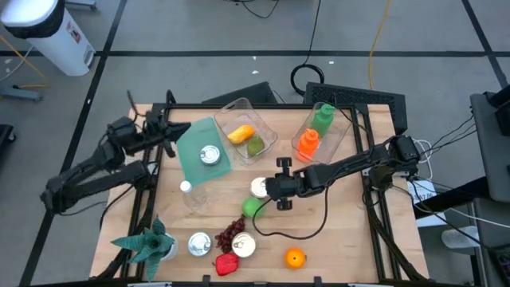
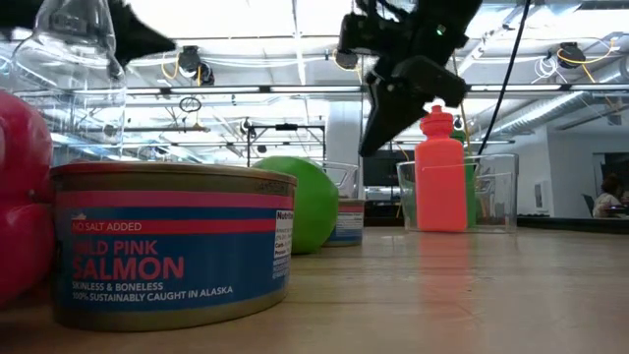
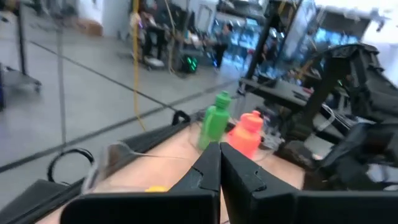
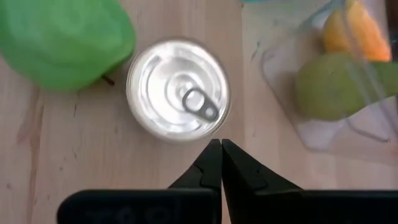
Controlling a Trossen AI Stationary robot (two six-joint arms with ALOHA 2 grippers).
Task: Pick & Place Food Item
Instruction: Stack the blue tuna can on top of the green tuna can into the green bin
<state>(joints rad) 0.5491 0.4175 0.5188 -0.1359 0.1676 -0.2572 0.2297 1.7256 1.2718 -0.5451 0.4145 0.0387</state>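
My right gripper [image 4: 221, 155] is shut and slants down over the middle of the table. It hangs just above a silver pull-tab can [image 4: 177, 90] that stands upright on the wood, and touches nothing. A green apple [image 4: 65, 40] lies beside that can. In the low view the right gripper [image 2: 371, 138] hangs clear above the can [image 2: 344, 221] and the apple [image 2: 310, 202]. My left gripper [image 3: 219, 163] is shut and empty. It points level, raised at the table's left side [image 1: 179, 131].
A clear bin [image 1: 267, 127] holds an orange fruit [image 1: 241, 134] and a green pear [image 1: 254, 147]. Another bin holds a green bottle [image 1: 323, 118] and an orange one [image 1: 308, 143]. A green mat [image 1: 191, 147] carries a can [image 1: 209, 155]. Near the front edge are a salmon can [image 2: 172, 241], grapes [image 1: 231, 231], an orange [image 1: 295, 257] and a plant [image 1: 147, 243].
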